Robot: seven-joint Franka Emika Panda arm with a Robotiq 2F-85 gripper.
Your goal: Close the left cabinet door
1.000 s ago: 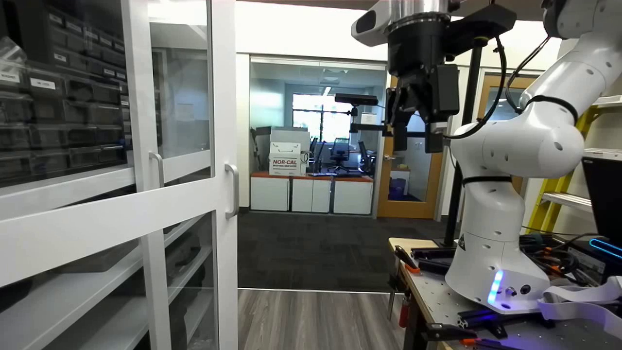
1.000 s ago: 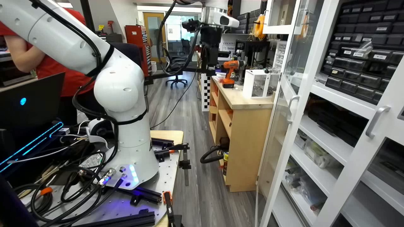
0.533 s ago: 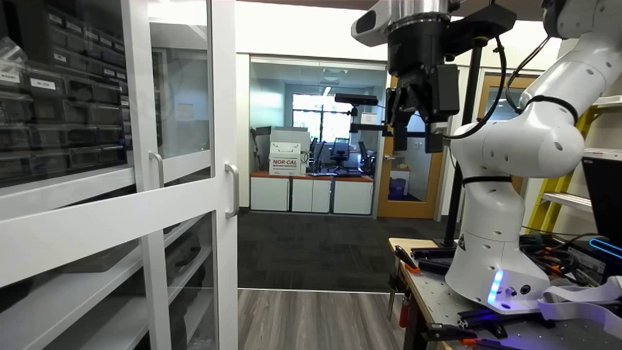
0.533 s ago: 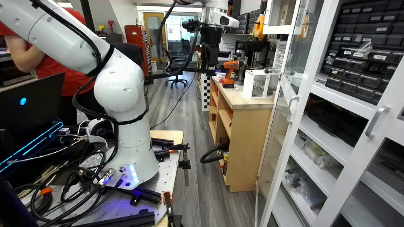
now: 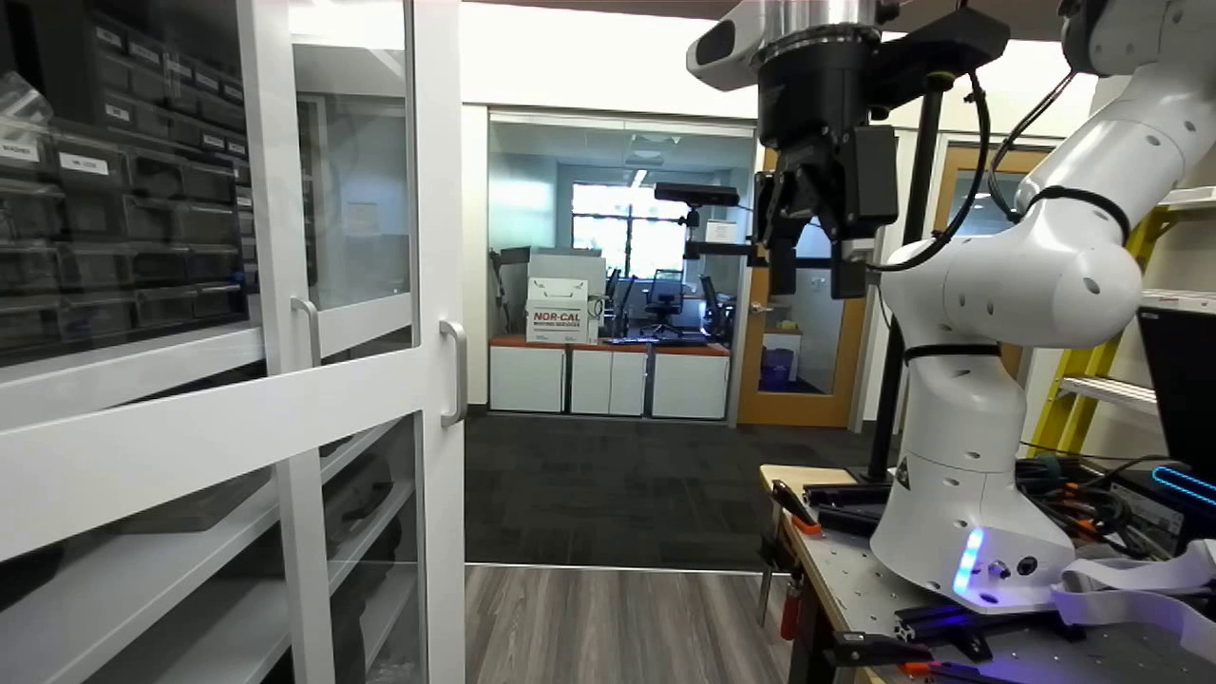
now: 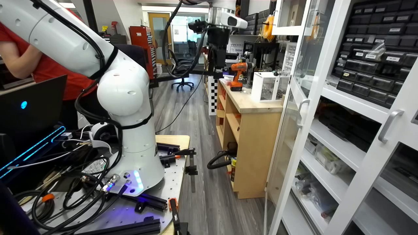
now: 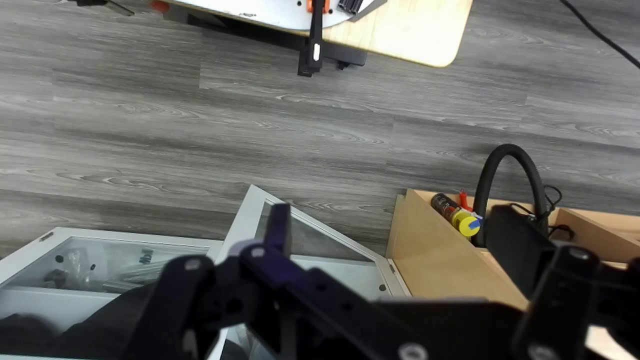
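Note:
The left cabinet door is a tall white-framed glass door with a white mid rail [image 5: 237, 418]. It stands swung open at an angle, its silver handle [image 5: 458, 372] on the free edge. In an exterior view the left cabinet door [image 6: 301, 137] has its hinge side beside the wooden bench. In the wrist view the left cabinet door [image 7: 246, 212] appears below the gripper [image 7: 397, 230]. The gripper [image 5: 815, 273] is open and empty, pointing down, high up and apart from the door. It also shows from the side in an exterior view [image 6: 218, 72].
The right cabinet door [image 6: 369, 163] has a silver handle [image 6: 390, 125] and is closed. Inside are black drawer units [image 6: 375, 52] and shelves. A wooden bench [image 6: 258, 147] with an orange drill [image 6: 237, 76] adjoins the cabinet. The robot table [image 6: 178, 142] holds clamps and cables.
The person in red has shifted slightly left in an exterior view. The arm, gripper and doors have not visibly moved.

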